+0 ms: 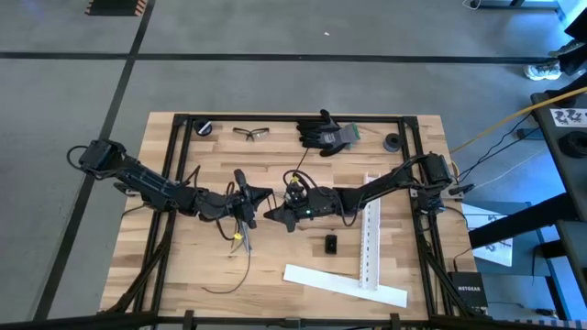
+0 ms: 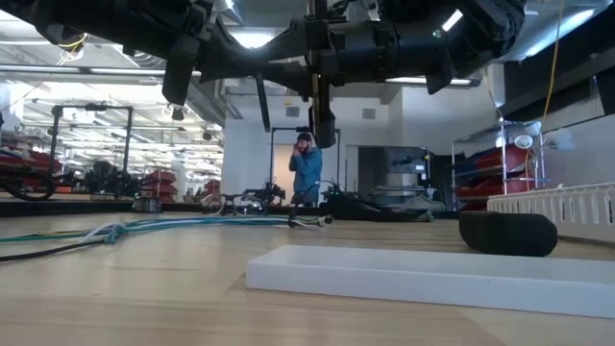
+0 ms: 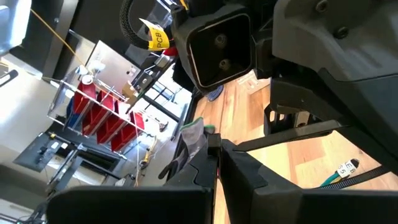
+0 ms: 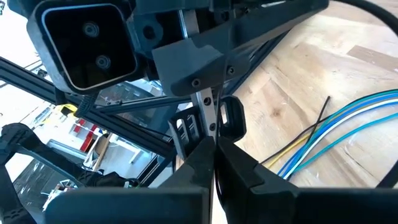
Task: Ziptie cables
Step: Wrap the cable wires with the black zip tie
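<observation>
The cables [image 1: 240,240] lie limp on the wood below the grippers, a bundle of pale blue, grey and yellow-green wires [image 4: 339,130] [image 2: 192,223]. One thin black ziptie [image 4: 318,118] lies across them. A second thin dark ziptie [image 4: 227,50] stands between the two grippers. My left gripper [image 1: 258,199] [image 3: 217,158] and my right gripper [image 1: 273,214] [image 4: 214,152] meet tip to tip above the middle of the table. Both are shut and raised clear of the wood in the low view. My left gripper has its fingertips [image 3: 233,163] together facing the right gripper. The strip between them is hidden by the fingers themselves, so which part it has cannot be told. My right gripper pinches the thin dark ziptie [image 4: 213,134] between its two fingertips. The strip runs on toward the left gripper, clear of the table.
Two flat white strips, one of them perforated, lie toward the right and near side. A small black block [image 1: 330,243] [image 2: 507,233] sits near them. Gloves [image 1: 326,133], glasses [image 1: 248,133] and two black round parts are at the far edge. A person [image 2: 307,163] stands far behind.
</observation>
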`<action>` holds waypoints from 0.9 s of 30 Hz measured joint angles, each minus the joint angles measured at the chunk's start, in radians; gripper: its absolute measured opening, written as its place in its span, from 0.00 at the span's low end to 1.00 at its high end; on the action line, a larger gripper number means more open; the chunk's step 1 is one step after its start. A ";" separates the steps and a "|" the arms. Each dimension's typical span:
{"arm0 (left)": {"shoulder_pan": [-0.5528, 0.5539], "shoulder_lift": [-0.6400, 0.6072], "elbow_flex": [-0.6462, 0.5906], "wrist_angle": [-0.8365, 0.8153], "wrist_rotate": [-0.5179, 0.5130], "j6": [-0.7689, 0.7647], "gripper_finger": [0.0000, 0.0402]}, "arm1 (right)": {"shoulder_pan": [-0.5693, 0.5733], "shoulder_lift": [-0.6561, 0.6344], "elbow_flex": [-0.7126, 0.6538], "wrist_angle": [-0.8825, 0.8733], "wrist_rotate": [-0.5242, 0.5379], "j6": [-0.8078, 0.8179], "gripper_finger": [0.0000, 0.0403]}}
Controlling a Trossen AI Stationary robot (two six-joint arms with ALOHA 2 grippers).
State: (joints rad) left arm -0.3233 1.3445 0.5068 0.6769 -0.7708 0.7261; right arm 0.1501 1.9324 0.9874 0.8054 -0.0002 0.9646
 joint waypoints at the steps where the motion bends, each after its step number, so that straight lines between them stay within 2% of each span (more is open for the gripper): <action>1: 0.000 0.000 0.000 0.000 0.000 0.000 0.00 | 0.000 0.000 0.000 0.000 0.000 0.000 0.00; 27: 0.003 0.000 0.000 -0.013 0.031 -0.031 0.00 | 0.000 0.000 0.000 0.015 0.018 -0.036 0.00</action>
State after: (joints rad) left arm -0.3199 1.3445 0.5068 0.6643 -0.7403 0.6950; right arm 0.1501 1.9327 0.9874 0.8204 0.0178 0.9290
